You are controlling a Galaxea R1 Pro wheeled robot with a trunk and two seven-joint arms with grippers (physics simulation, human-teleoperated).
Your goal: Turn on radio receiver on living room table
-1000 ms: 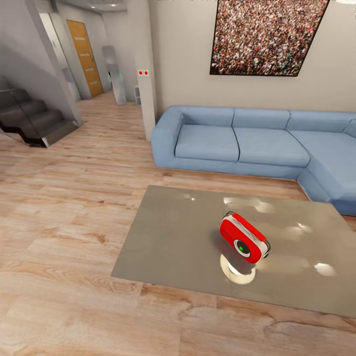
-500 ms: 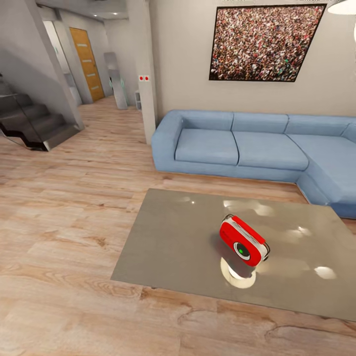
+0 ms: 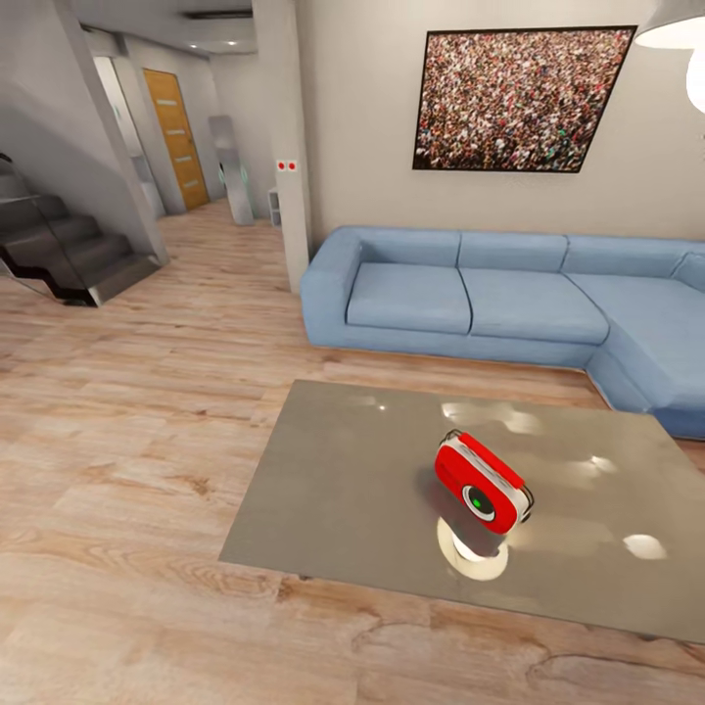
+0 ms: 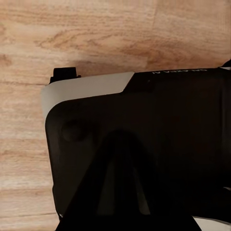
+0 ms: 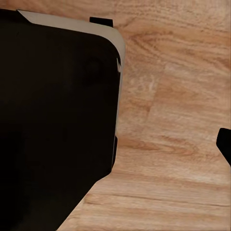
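Head view: radio (image 3: pixel 482 493) sits tilted on the glossy table (image 3: pixel 333 490), dial facing the robot, so its front is reachable. Sofa (image 3: pixel 470 299) is beyond the table, plank floor (image 3: pixel 127 441) around it. Wrist views show dark robot body over floor; pincer state cannot be told.

A: The table (image 3: pixel 343 490) top looks glossy, a smooth grey-taupe sheet that mirrors bright patches of light.
B: And the radio (image 3: pixel 482 482)?
A: Shiny red casing like hard plastic, with pale silvery trim.
B: The floor (image 3: pixel 127 411) reads as light wood planks, grain and knots clear, a soft sheen.
A: The sofa (image 3: pixel 460 294) is matt blue, cloth-like and smooth.
B: In the wrist views, a black matt body (image 4: pixel 144 154) with a pale edge sits over the same planks.
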